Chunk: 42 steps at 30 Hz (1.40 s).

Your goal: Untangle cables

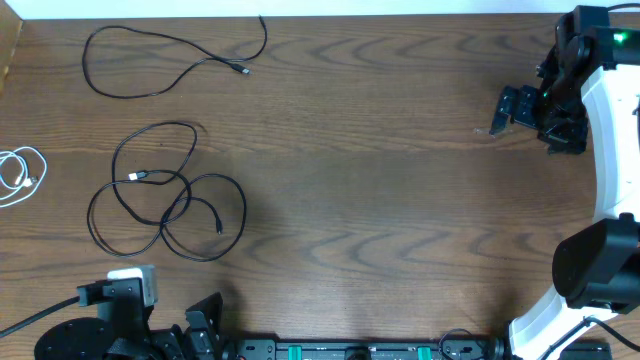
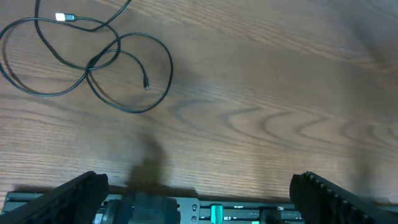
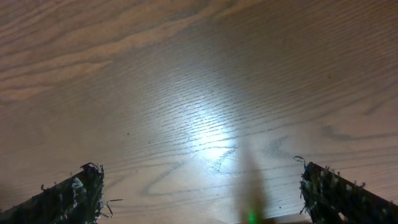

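Observation:
Three cables lie apart on the left of the wooden table. One black cable (image 1: 165,60) lies in a loose loop at the far left. A second black cable (image 1: 165,195) lies in overlapping loops at the near left and also shows in the left wrist view (image 2: 112,59). A white cable (image 1: 20,175) is coiled at the left edge. My left gripper (image 1: 195,335) is open and empty at the near edge; its fingers (image 2: 199,193) are wide apart. My right gripper (image 1: 510,110) is open and empty at the far right, its fingers (image 3: 202,190) above bare wood.
The robot base rail (image 1: 350,350) runs along the near edge. The left arm's wrist and gripper, with a black cord, are at the near left. The white right arm (image 1: 610,150) stands along the right edge.

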Available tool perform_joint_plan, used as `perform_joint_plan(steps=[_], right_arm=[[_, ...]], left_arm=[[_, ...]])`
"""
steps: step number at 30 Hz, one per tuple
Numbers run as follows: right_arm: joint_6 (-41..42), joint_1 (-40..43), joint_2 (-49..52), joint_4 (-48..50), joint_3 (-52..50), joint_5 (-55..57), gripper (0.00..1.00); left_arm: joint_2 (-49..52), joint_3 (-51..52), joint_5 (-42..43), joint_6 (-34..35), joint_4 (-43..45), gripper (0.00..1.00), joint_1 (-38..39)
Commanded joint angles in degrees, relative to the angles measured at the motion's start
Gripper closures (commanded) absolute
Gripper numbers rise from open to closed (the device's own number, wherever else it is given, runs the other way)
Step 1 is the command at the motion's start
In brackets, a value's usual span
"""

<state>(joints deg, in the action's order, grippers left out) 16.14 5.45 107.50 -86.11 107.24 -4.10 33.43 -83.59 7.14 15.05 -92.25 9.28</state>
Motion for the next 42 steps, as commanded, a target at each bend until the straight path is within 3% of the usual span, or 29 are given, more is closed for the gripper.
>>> perform_joint_plan(steps=[1,11,16,25,34,42], right_arm=[[0.76,-0.20,-1.11,-0.04,0.55,0.09,0.01],[0.76,-0.20,-1.11,-0.04,0.55,0.09,0.01],[0.76,-0.20,-1.11,-0.04,0.55,0.09,0.01],[0.74,-0.20,-1.11,-0.04,0.55,0.09,0.01],[0.76,-0.20,-1.11,-0.04,0.55,0.09,0.01],[0.76,-0.20,-1.11,-0.04,0.55,0.09,0.01]], left_arm=[[-0.04,0.11,-0.76,0.28,-3.58,0.02,0.17],[-0.24,0.22,-0.59,0.26,-4.07,0.02,0.00],[-3.63,4.20,0.28,0.15,3.80,0.02,-2.12],[-17.42,28.06,0.31,-0.13,29.81,0.02,-6.64],[-21.90,40.22,-1.88,-0.17,30.99,0.02,-6.64],[-25.18,51.58,-1.62,-4.96,46.03,0.02,-6.64]])
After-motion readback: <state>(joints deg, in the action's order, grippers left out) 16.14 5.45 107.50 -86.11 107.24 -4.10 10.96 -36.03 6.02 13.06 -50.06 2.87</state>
